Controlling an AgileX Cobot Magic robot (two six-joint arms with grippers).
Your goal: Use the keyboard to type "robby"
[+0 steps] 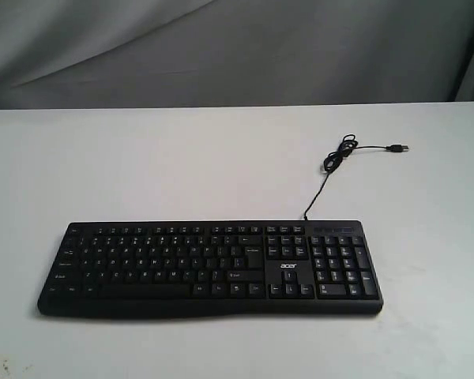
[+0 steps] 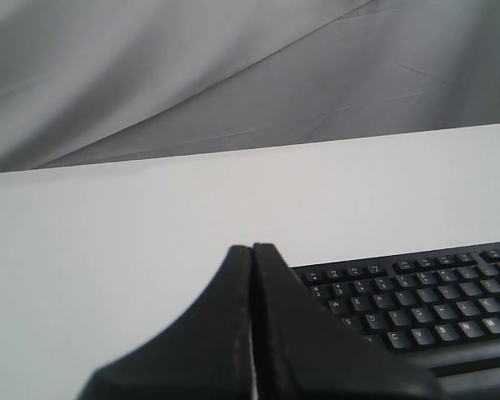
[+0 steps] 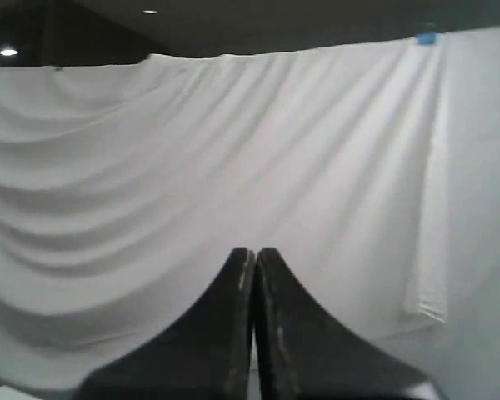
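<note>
A wide black keyboard (image 1: 209, 268) with white legends and an acer logo lies flat on the white table (image 1: 182, 166), near its front edge. Its thin black cable (image 1: 329, 162) coils behind the number pad and ends in a loose USB plug (image 1: 397, 148). Neither arm shows in the exterior view. My left gripper (image 2: 252, 247) is shut with nothing in it, its tips pressed together beside the keyboard's left end (image 2: 417, 304), not touching the keys. My right gripper (image 3: 254, 251) is shut and empty too, pointing at the white backdrop; the keyboard is out of its view.
A creased grey-white cloth backdrop (image 1: 237, 47) hangs behind the table's far edge. A few small dark specks (image 1: 4, 367) mark the table's front left corner.
</note>
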